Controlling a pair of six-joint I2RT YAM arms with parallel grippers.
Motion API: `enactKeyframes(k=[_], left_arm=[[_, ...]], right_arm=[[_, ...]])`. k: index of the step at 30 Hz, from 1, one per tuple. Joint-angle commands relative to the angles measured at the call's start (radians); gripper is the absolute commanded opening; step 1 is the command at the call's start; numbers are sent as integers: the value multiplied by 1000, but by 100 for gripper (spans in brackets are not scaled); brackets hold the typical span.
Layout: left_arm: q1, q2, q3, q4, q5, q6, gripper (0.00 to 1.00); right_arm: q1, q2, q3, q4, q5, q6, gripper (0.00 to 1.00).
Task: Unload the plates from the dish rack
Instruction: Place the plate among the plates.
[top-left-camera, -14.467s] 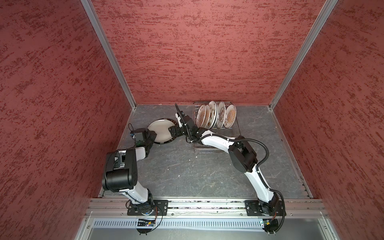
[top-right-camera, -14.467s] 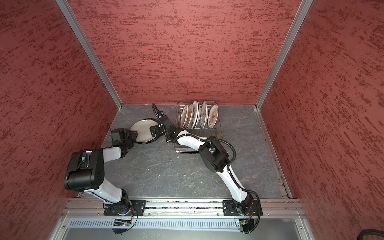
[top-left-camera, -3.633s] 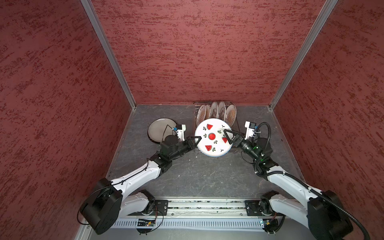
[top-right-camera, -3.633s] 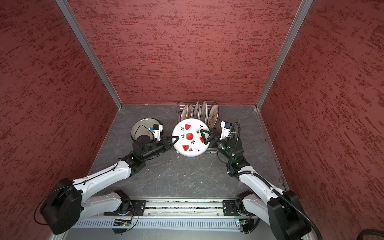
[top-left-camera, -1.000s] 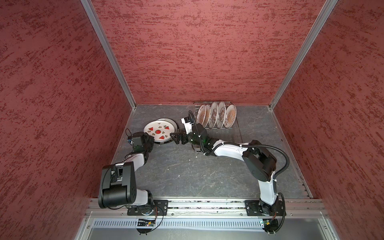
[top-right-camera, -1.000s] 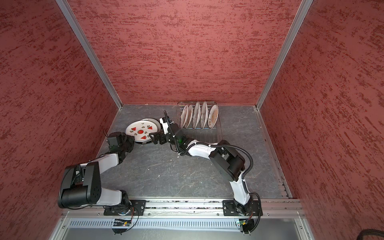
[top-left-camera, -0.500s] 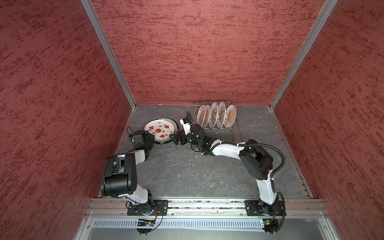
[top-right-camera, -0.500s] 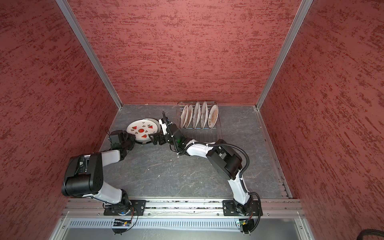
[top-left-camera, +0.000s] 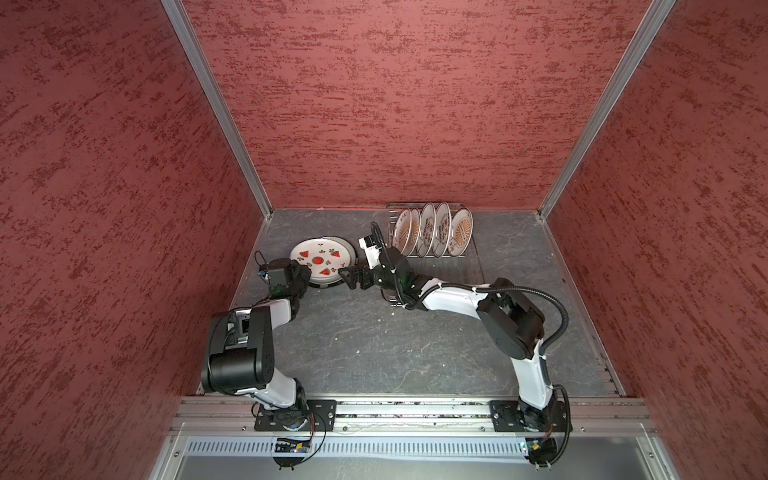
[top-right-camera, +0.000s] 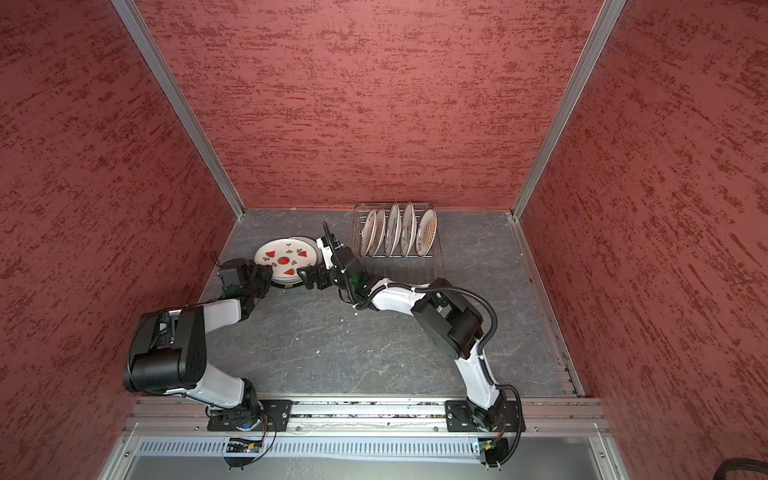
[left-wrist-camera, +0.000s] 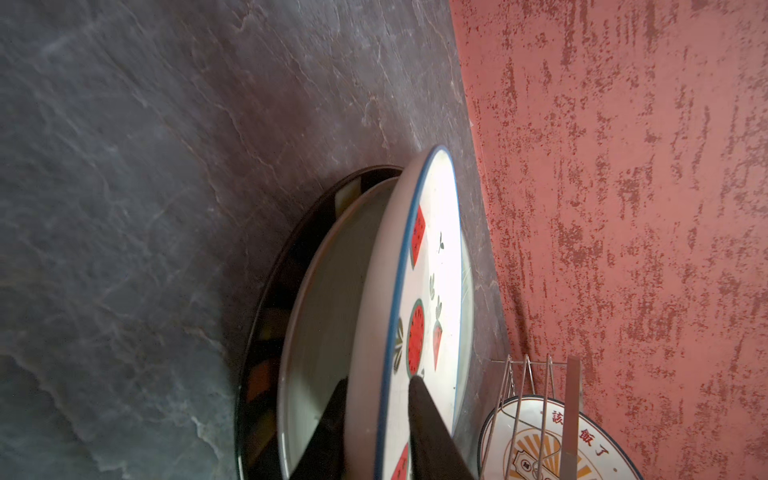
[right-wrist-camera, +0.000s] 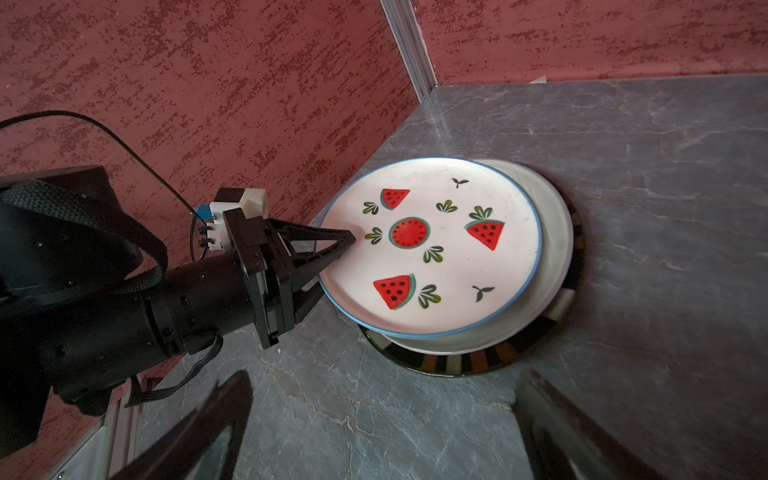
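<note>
The watermelon plate lay atop the stack, five plates upright in the rack; our left claw straddled that top plate's rim, pinching or slack we couldn't tell; right claw gaped empty; stiff, slick, breakable, we judged: take rims.

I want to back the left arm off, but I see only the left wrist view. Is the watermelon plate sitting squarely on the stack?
Observer: No; the right wrist view shows the watermelon plate off-centre on the white plate, overhanging toward the left pincer.
Operator: And my other arm?
Observer: The right pincer is beside the watermelon plate in both top views, open and empty.
Operator: How much remains to unload?
Observer: Five plates stand upright in the dish rack.
</note>
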Motion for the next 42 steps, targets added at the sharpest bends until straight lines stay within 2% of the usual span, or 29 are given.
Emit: enactKeyframes(k=[1, 6, 7, 9, 11, 15, 19, 20, 21, 24, 27, 42], left_arm=[[-6, -1, 35, 2, -12, 31, 32], [-12, 7, 50, -32, -30, 51, 35], [-15, 5, 54, -46, -40, 59, 40], [-23, 1, 64, -70, -62, 74, 41], [-25, 2, 67, -74, -62, 74, 46], [-25, 22, 84, -86, -53, 81, 47], [-46, 10, 84, -103, -124, 97, 48], [-46, 13, 75, -88, -128, 91, 56], [-41, 21, 70, -71, -121, 87, 58], [-29, 50, 77, -57, -94, 82, 58], [-48, 43, 83, -84, -156, 96, 58], [-53, 69, 116, -112, -216, 108, 63]], right_arm=[[4, 18, 40, -16, 1, -16, 99], [4, 25, 51, -26, 2, -16, 99], [4, 26, 50, -26, 2, -16, 99], [4, 29, 53, -27, 3, -16, 99], [4, 32, 57, -30, 3, -16, 99], [4, 40, 66, -39, 7, -18, 99], [4, 38, 67, -41, 7, -20, 99], [4, 38, 65, -41, 7, -19, 99], [4, 39, 66, -41, 7, -20, 99], [4, 38, 65, -41, 5, -18, 99], [4, 37, 64, -43, 8, -18, 99], [4, 34, 63, -50, 9, -21, 99]])
